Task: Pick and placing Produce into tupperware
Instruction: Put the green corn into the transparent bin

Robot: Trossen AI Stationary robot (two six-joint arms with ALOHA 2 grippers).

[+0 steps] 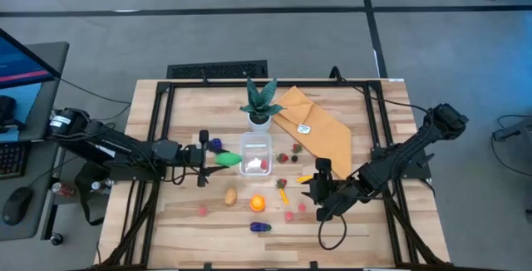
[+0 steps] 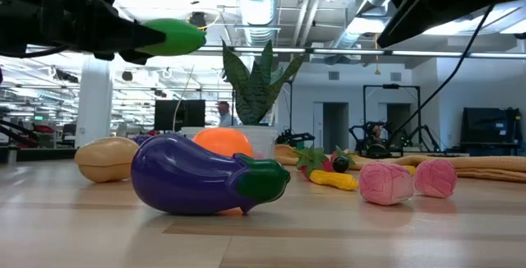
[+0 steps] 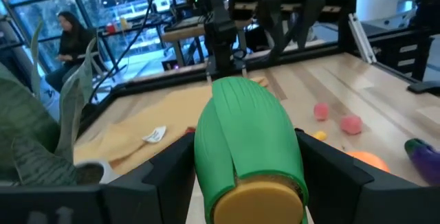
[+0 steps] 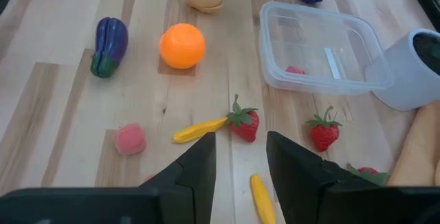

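Left gripper [image 1: 218,160] clamped on green produce piece [image 3: 247,152], beside tupperware [image 1: 255,155]; contents partly obscured. Right gripper [image 4: 239,157] apart, empty, near tabletop [image 1: 366,221] front-right.

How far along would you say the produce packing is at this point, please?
Barely begun. The tupperware holds one small red piece. The left hand grips a green vegetable right beside it. The right hand holds nothing. The eggplant, orange, strawberries and other pieces remain on the table.
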